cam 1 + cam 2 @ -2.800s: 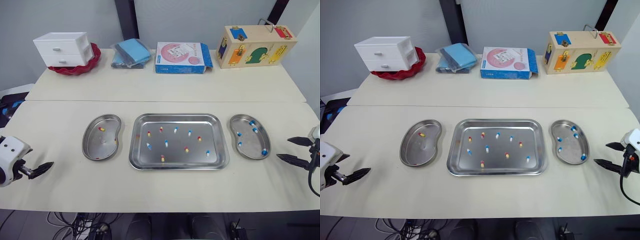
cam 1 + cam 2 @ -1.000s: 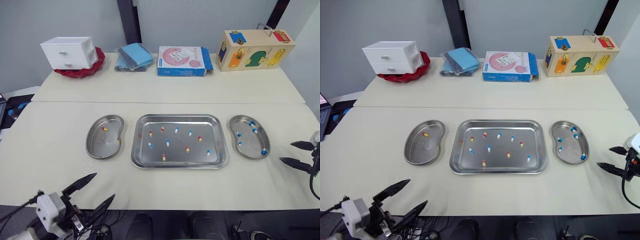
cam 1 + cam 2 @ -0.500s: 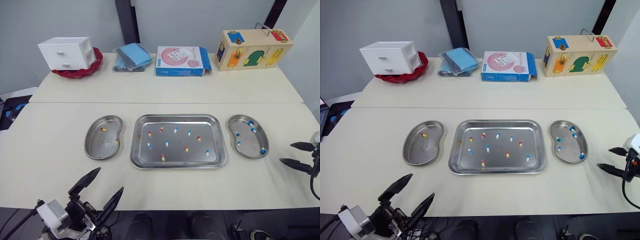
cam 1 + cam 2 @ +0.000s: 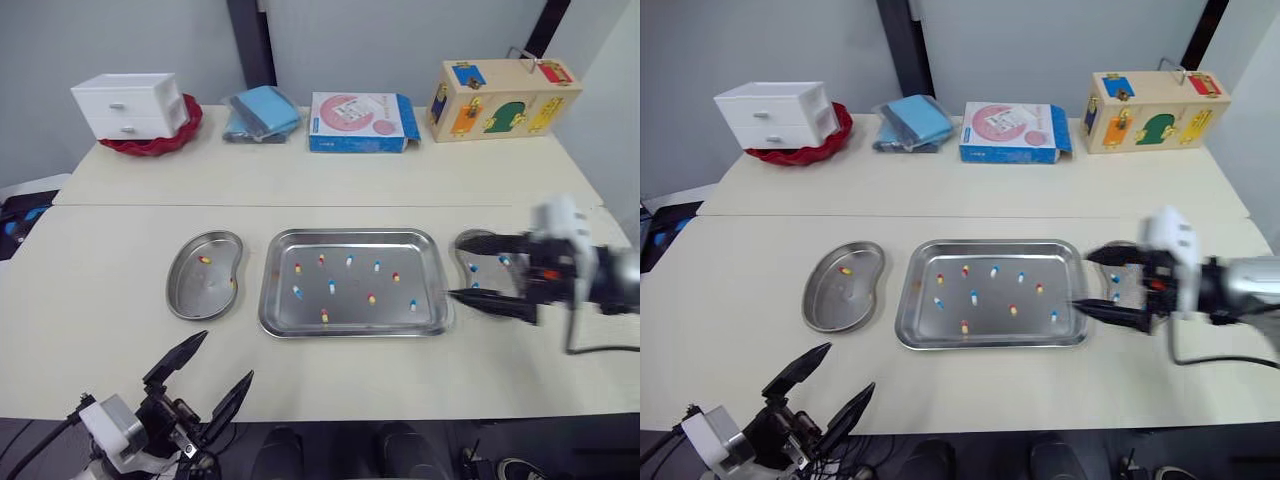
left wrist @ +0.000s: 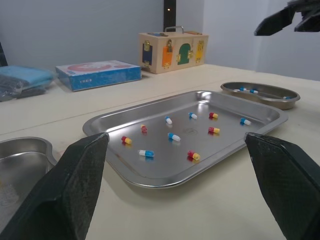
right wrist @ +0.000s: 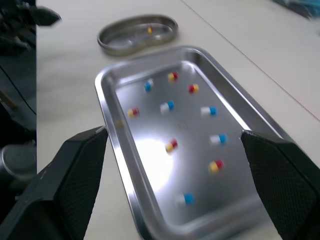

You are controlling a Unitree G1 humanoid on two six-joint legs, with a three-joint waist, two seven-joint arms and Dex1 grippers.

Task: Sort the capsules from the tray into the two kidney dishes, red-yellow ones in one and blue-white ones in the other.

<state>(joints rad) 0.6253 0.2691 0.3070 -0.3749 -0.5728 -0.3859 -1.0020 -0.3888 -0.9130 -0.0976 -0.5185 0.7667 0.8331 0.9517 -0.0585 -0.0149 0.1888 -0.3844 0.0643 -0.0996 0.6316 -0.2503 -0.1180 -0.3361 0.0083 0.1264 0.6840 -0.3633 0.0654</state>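
I have the tray [image 4: 268, 290] in the middle of the table [image 4: 100, 300], with its long side running left to right. Ten capsules lie flat in it, each apart from the others: five red-yellow capsules [image 4: 371, 298] and five blue-white capsules [image 4: 331, 286]. As far as I can make out, most have their long axis running roughly near to far and a few lie on a slant.

The left kidney dish [image 4: 195, 295] sits just beside the tray's left rim, its long axis running near to far. It holds one red-yellow capsule [image 4: 204, 260] toward its far end. The right kidney dish [image 5: 280, 103] sits just beside the tray's right rim, and through the left wrist camera I see a few blue-white ones [image 5: 253, 91] lying in it.

The right gripper [image 4: 456, 268] is spread wide with nothing between its fingers. It hovers over the right kidney dish, fingertips reaching the tray's right rim and pointing left. The left gripper [image 4: 226, 356] is likewise spread and empty. It is at the near edge of the table, well short of the tray, with its fingers aimed toward it.
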